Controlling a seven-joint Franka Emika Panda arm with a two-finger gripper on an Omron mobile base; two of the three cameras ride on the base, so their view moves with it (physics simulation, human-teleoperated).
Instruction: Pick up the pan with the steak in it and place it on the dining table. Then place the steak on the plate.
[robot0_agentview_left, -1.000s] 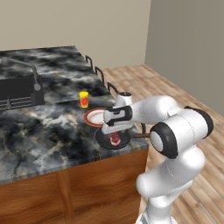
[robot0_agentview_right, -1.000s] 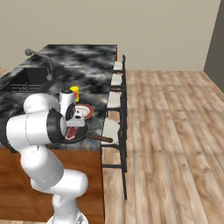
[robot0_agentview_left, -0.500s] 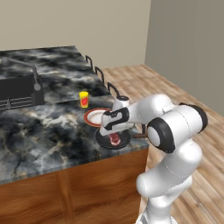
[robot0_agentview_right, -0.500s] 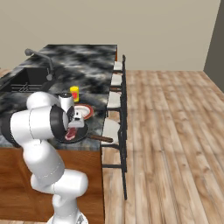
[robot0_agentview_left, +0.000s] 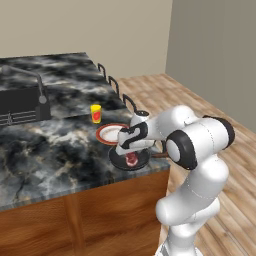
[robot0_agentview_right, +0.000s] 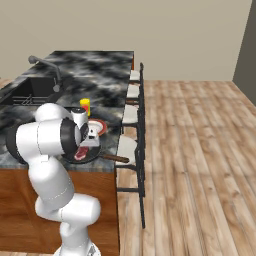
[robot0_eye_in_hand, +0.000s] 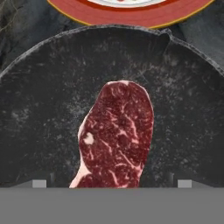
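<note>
The black frying pan (robot0_agentview_left: 129, 159) sat flat near the edge of the dark marbled dining table (robot0_agentview_left: 45, 150), its thin brown handle pointing out past the edge. The steak (robot0_eye_in_hand: 117, 135), a small red slab with pale marbling, lay flat inside the pan. The plate (robot0_agentview_left: 107, 134), white with a red-orange rim, lay just beside the pan.

steak (robot0_eye_in_hand: 117, 133): in the pan (robot0_eye_in_hand: 43, 109), near its middle
pan: on the dining table (robot0_agentview_left: 45, 150), by its front edge
plate (robot0_agentview_left: 111, 133): just behind the pan (rims near)
cup (robot0_agentview_left: 95, 113): behind the plate
</note>
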